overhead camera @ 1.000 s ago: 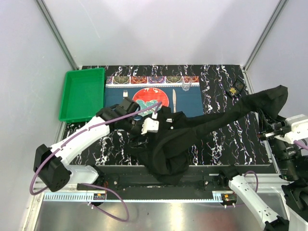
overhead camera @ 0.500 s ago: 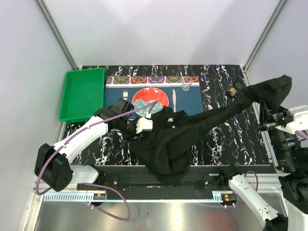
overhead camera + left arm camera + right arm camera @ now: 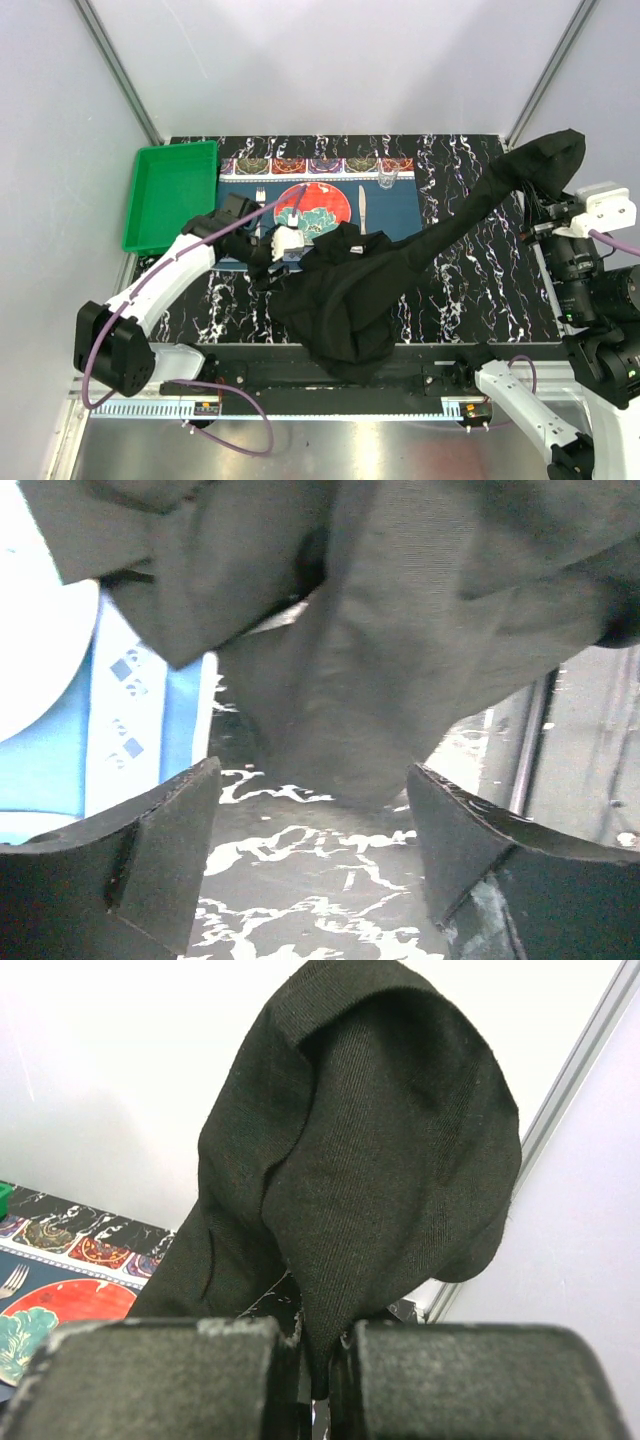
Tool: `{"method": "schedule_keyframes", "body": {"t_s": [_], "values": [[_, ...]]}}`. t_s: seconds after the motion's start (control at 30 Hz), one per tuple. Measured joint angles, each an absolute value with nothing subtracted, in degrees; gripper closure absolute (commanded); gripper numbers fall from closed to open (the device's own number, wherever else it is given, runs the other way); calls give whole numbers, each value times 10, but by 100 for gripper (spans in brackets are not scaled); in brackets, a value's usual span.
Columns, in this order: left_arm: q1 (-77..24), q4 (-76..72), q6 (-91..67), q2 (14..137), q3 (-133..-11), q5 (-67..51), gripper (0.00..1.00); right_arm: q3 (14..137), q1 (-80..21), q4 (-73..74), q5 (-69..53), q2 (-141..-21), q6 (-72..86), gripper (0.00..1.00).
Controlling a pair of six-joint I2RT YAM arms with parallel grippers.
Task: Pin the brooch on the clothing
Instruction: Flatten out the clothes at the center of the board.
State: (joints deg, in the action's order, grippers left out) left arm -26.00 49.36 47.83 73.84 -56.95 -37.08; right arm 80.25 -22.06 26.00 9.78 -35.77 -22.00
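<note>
The black shirt lies bunched at the near middle of the marbled worktop, with 1 sleeve stretched up toward the far right corner. The right gripper is clamped tight on that sleeve's end, holding it aloft. The left gripper sits low at the shirt's left edge beside the blue placemat, jaws parted, gripping nothing.

arms: white shells, black joints | cables: purple | fingers: matte black, wedge-shaped pads
</note>
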Motion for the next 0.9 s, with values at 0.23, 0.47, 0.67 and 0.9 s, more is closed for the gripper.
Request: {"method": "schedule_keyframes", "body": {"t_s": [0.23, 0.47, 0.67, 0.9], "values": [[-258, 503, 529, 785, -626, -380, 9, 802, -221, 251, 99, -352, -220, 100], [-301, 517, 557, 882, -637, -389, 59, 804, -221, 251, 100, -353, -221, 100], [-276, 593, 571, 903, -677, -397, 100, 810, -221, 250, 101, -359, -223, 100], [-84, 676, 543, 839, -934, -419, 100, 814, -221, 227, 108, -404, -218, 100]]}}
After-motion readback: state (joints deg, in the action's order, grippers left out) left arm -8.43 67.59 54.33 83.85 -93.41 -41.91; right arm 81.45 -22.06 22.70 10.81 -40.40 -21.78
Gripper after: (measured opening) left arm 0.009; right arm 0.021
